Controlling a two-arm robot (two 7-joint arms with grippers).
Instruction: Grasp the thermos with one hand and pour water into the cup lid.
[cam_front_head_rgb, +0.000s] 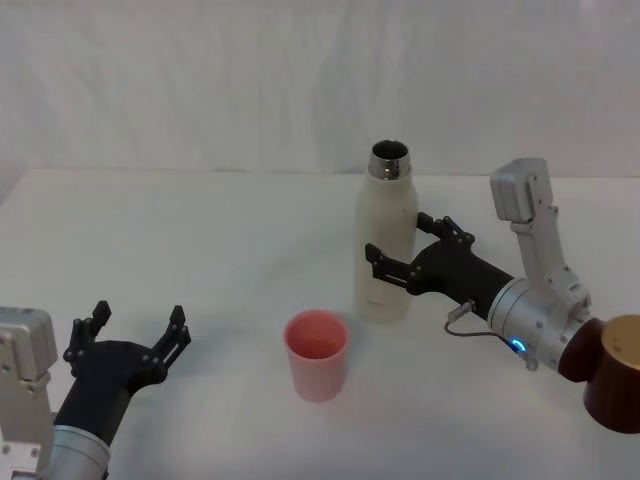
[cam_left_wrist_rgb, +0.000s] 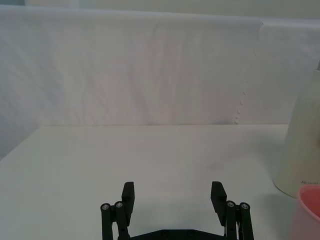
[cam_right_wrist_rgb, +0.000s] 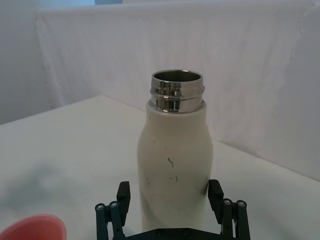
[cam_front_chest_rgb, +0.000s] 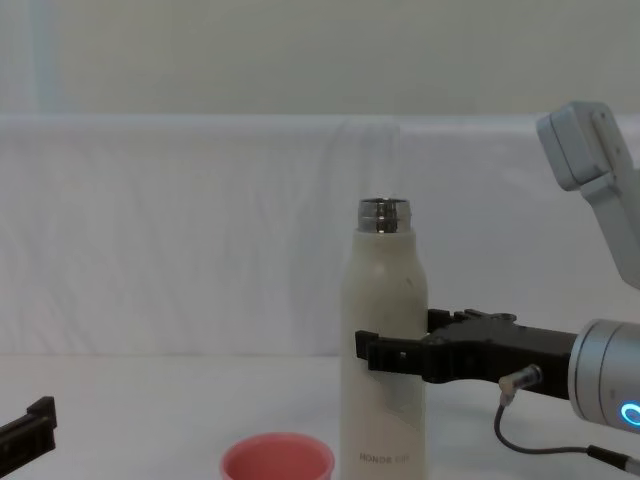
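A tall cream-white thermos (cam_front_head_rgb: 388, 240) stands upright on a white worktop (cam_front_head_rgb: 200, 250), its shiny steel threaded neck open at the top and small grey lettering near its base. A few faint dark scuffs mark its body in the right wrist view. The right pincer (cam_front_head_rgb: 405, 247), black with two fingers on a silver-grey arm with a blue glowing ring, reaches in from the side with one finger on either side of the thermos at about mid-height; the fingers sit close against the body, but a firm clamp cannot be told. Just beside that pincer, nearer the robot and lower, sits the cup lid (cam_front_head_rgb: 317, 354), a small round pink-red cup with a thick rim, upright and apart from the thermos. The left pincer (cam_front_head_rgb: 132, 335) rests spread open, well apart from both.
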